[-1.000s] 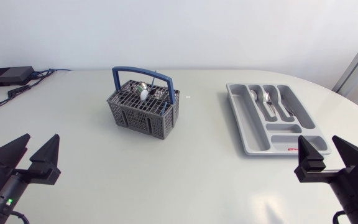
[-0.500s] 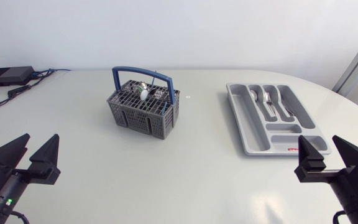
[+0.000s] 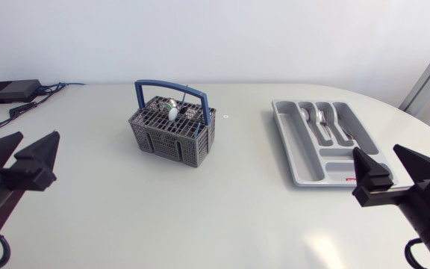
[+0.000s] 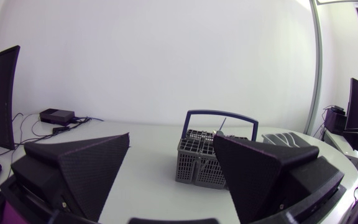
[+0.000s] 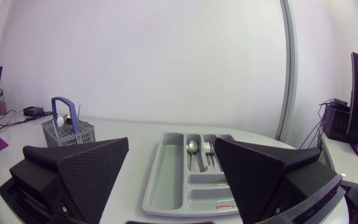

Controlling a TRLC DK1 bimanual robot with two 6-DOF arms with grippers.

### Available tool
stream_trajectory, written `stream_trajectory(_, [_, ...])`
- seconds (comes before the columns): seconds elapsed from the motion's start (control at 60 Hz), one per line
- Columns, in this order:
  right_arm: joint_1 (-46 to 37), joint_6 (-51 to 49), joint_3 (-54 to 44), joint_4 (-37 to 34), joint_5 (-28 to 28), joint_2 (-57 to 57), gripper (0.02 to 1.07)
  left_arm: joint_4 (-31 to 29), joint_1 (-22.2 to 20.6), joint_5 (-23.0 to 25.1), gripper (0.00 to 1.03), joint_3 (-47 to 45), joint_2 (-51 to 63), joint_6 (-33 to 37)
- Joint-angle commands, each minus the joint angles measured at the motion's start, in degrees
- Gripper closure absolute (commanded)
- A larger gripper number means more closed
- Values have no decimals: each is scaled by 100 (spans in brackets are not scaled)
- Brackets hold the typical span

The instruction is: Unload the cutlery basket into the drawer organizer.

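A grey cutlery basket with a blue handle stands at the back middle of the white table, with some cutlery upright in it. Off to its right lies the grey drawer organizer, holding a spoon and forks in its long slots. My left gripper hovers open at the near left, empty. My right gripper hovers open at the near right, just in front of the organizer. The left wrist view has the basket ahead between the open fingers. The right wrist view has the organizer ahead and the basket further off.
A black box with cables sits at the table's back left corner. A tiny white speck lies to the right of the basket. The table's rounded edge runs close behind and to the right of the organizer.
My left gripper has lifted a little. My right gripper has lifted slightly toward the organizer. Basket and organizer have not moved.
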Motion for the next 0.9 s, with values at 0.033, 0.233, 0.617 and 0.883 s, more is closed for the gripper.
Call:
stream_trajectory(0.033, [230, 150, 447, 286, 54, 825, 7, -114, -154, -56, 4, 641, 1027, -194])
stream_trajectory(0.233, [458, 238, 1098, 638, 54, 2424, 7, -509, -321, -73, 8, 1563, 2653, -185])
stream_trajectory(0.617, [1153, 229, 2926, -136, 54, 5193, 7, -1221, -418, -64, 7, 2873, 4745, 790])
stream_trajectory(0.883, [1636, -940, 4262, -478, -7, 6854, 16, -1968, -497, -56, 7, 3734, 5712, 2293])
